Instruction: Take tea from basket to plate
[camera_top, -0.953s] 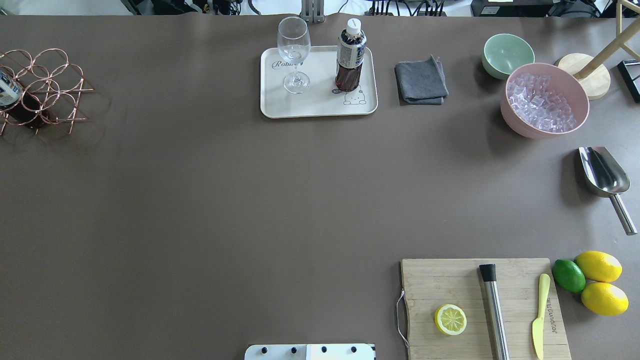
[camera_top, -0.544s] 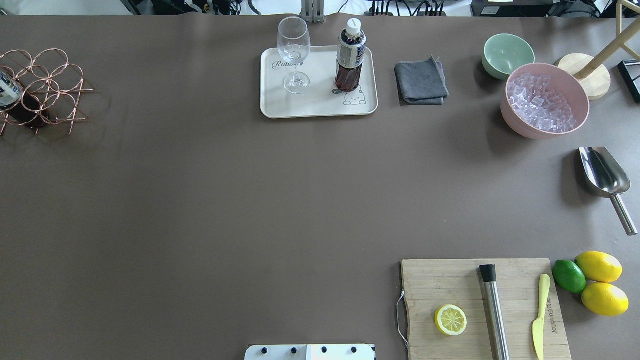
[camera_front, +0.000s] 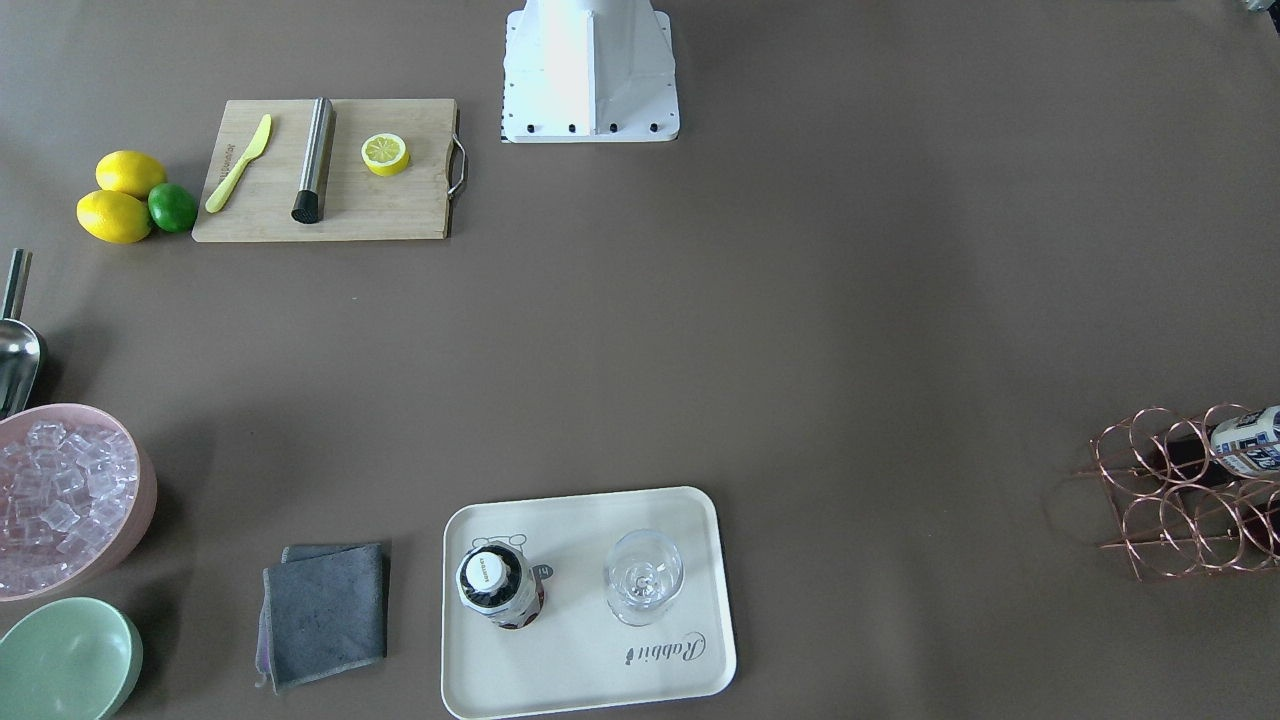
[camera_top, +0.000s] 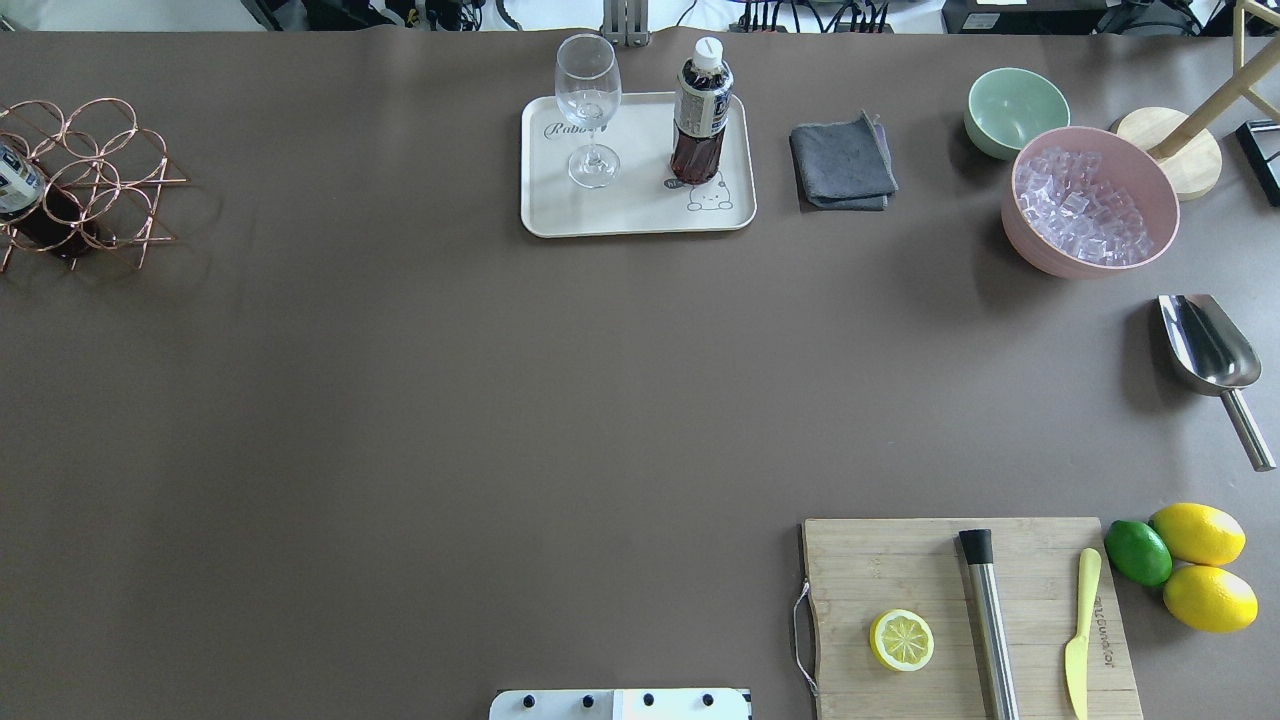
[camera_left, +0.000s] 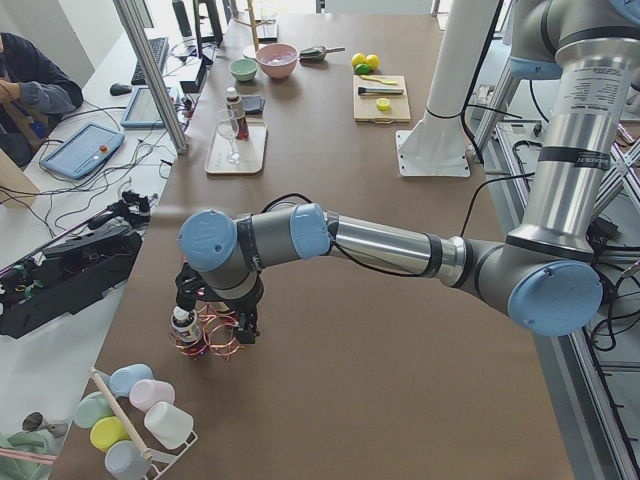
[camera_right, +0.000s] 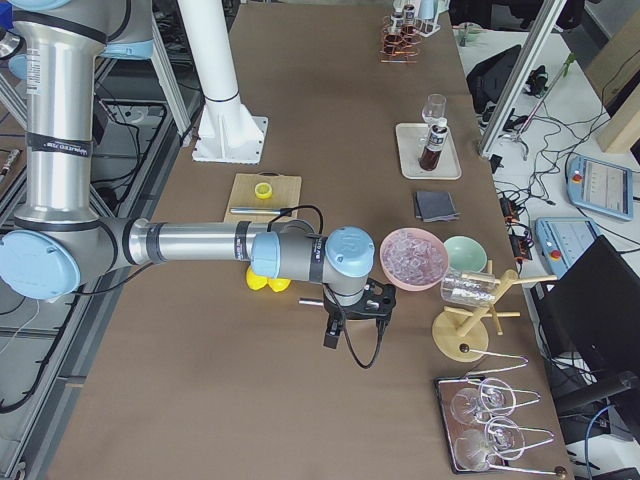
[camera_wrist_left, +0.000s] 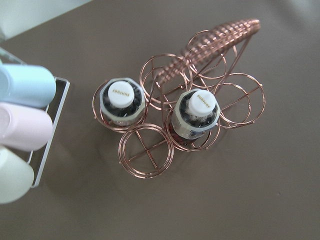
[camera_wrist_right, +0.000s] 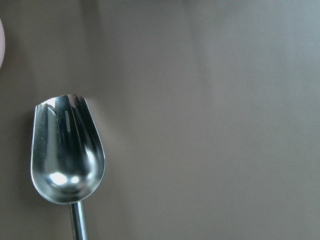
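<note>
Far left, the left gripper (camera_left: 214, 322) hangs over the copper wire rack (camera_top: 90, 170), where two tea bottles (camera_wrist_left: 122, 100) point their white caps at its camera. Its jaws are parted. Mid-table, another tea bottle (camera_top: 700, 115) stands upright on the cream tray (camera_top: 620, 215), beside the wine glass (camera_top: 588, 105). Far right, the right gripper (camera_right: 352, 310) hovers above the ice scoop (camera_wrist_right: 67, 150), its jaws equally open. This looks like the reach; the next move calls for a square descent onto one bottle's neck.
</note>
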